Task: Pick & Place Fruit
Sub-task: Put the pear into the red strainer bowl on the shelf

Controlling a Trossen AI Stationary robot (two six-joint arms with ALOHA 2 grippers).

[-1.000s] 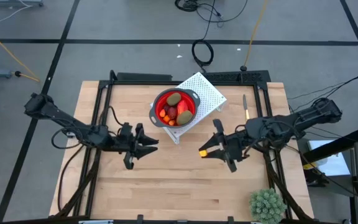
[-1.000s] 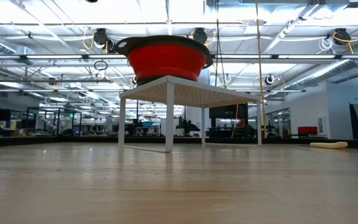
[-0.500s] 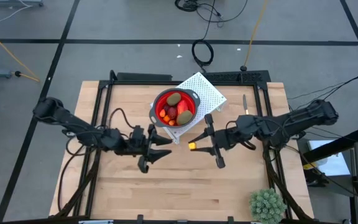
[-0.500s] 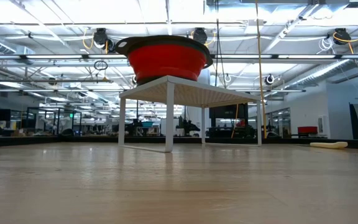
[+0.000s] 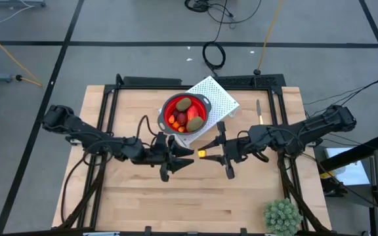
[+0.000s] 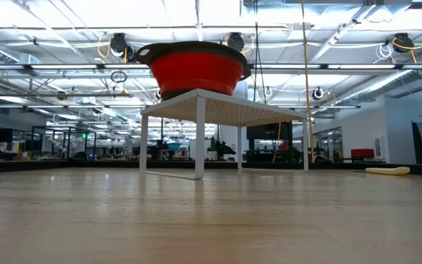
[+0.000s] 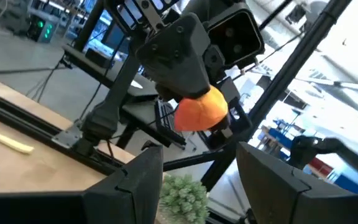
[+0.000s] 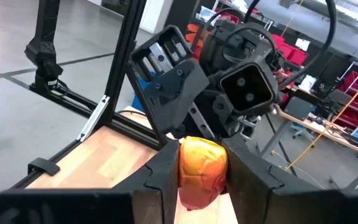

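Both arms meet mid-table, just in front of the white rack (image 5: 216, 97).

R gripper (image 5: 203, 153): pinching one orange fruit piece (image 5: 203, 154) between its two fingers (image 8: 160, 180). In R wrist view the piece (image 8: 202, 171) sits squarely between the fingers, orange-yellow up top, redder lower down, sticking out past the tips. Held clear above the wood table (image 5: 176, 203), not touching it.

L gripper (image 5: 188, 156): fingers spread, nothing between them. Tips point at the R gripper, just beside the held piece; can't tell if touching. L wrist view: the orange piece (image 7: 201, 112) sits under the R gripper's dark housing, ahead of L's own open fingers (image 7: 142, 180), in line with the gap between them.

Rest of the fruit: in the red bowl (image 5: 169, 108) on the rack, behind the grippers, near but apart.

Counts in bowl (high view):
- brown-green ovals: 2, one (image 5: 184, 103) at back, one (image 5: 195, 122) at right
- dark red ball: 1 seen (image 5: 181, 118)
- small orange/red bits at front rim (image 5: 178, 128): number can't be told
- held orange piece: 1

Other: 1 spiky green plant (image 5: 282, 216) at table's near-right corner. Low view: bowl (image 6: 196, 70) on top of rack (image 6: 226, 110), no gripper in shot.
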